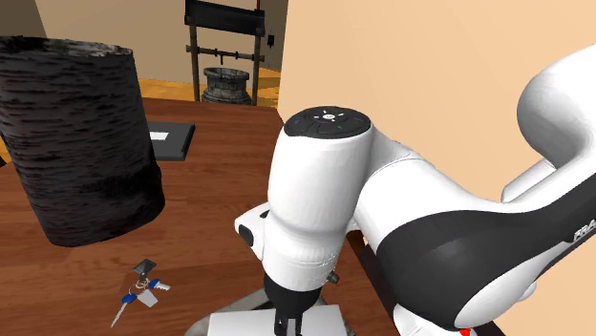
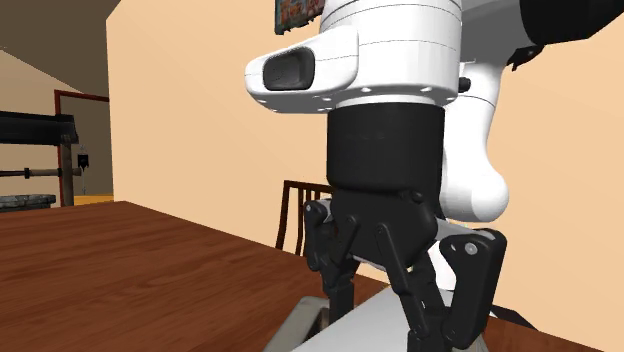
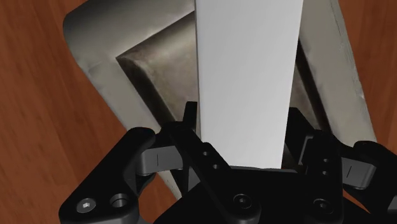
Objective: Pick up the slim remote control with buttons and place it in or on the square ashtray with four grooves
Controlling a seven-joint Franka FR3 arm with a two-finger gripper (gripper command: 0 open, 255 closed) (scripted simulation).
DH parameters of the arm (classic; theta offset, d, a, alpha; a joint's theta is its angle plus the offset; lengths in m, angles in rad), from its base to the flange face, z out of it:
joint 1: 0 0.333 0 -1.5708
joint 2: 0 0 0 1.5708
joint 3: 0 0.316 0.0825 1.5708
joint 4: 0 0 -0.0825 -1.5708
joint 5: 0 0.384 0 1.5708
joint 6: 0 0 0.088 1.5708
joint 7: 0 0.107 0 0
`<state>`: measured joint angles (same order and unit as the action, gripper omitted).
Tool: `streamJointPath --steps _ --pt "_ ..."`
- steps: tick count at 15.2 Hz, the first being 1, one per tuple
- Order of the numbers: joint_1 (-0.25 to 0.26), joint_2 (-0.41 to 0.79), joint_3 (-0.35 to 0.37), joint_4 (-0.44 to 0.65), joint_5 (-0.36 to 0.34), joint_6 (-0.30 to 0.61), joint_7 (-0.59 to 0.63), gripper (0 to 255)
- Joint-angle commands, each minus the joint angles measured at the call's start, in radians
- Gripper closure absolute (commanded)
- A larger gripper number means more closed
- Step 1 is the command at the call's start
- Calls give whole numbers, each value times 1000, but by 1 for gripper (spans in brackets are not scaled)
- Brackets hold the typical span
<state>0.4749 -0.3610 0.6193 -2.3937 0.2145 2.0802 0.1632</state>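
Light is even and soft in all three views, and edges stay crisp throughout. The white arm [image 1: 315, 191] shades gently to grey along its underside. The brown surface [image 1: 210, 200] carries a faint sheen. The remote [image 3: 245, 70] renders as flat, featureless white, and the ashtray [image 3: 95, 51] darkens in its hollow. The black pincer [image 3: 242, 137] shows only thin edge highlights.

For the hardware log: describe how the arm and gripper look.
The arm has rounded white shells with dark joint bands, and a black round cap bearing small green, blue and white marks. The gripper is all black, with jointed linkages and visible screws.
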Motion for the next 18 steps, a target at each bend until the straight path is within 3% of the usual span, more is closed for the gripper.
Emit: streamJointPath --steps 1,9,10,15,18 --pt "-3 17 8 -24 -3 40 3 255" --pt "-3 17 8 -24 -3 40 3 255" --pt "-3 17 8 -24 -3 40 3 0" --pt "-3 17 8 -24 -3 40 3 0" --pt "2 -27 -17 46 3 -70 -7 0"
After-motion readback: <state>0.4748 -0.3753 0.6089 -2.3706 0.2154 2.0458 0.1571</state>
